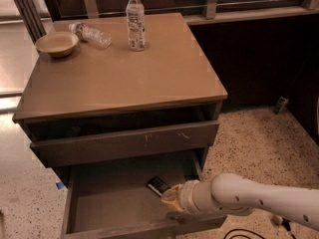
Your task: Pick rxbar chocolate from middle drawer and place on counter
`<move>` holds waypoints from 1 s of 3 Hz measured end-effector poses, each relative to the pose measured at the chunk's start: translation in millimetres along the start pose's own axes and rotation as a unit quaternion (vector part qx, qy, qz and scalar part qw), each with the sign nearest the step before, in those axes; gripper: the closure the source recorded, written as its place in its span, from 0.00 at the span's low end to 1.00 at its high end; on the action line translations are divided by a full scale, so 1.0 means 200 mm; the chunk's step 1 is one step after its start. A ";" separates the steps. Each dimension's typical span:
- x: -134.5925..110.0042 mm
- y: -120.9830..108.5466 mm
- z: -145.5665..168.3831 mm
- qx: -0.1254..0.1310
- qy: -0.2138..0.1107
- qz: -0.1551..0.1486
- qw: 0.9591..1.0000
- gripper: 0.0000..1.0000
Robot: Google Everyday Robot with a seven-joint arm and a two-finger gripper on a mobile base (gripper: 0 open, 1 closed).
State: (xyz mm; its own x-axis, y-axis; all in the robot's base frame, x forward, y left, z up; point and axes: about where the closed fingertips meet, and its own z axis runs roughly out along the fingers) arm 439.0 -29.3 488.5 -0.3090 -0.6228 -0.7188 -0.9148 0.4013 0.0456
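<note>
At the lower right of the frame, the white arm entered from the right edge and reached leftward over the front right corner of the open middle drawer. Its claw sat low inside the drawer, at the centre bottom of the frame; whether it was released or clenched could not be told from this view. The rxbar chocolate lay on the drawer floor just up and left of the claw tip, at or against it; contact could not be confirmed. The rest of the drawer floor to the left was bare. A dark cable lay on the speckled floor beneath the arm. Above the middle drawer, a drawer front bearing small pale scratches stood slightly pulled out. The counter filled the centre of the frame. Toward its far edge, at upper centre, a clear water bottle stood upright. At upper left, a second bottle lay on its side, just beside a shallow tan bowl.
</note>
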 end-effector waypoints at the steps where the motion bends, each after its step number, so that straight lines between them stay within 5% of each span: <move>1: 0.06 -0.03 0.10 0.023 -0.004 -0.020 1.000 1.00; 2: 0.10 -0.09 0.21 0.036 -0.012 -0.032 0.999 0.98; 3: 0.11 -0.13 0.25 0.042 -0.012 -0.036 0.998 0.76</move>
State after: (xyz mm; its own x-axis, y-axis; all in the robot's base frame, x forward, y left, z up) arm 468.6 -19.1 436.2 -0.2357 -0.6371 -0.7339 -0.9093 0.4111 -0.0648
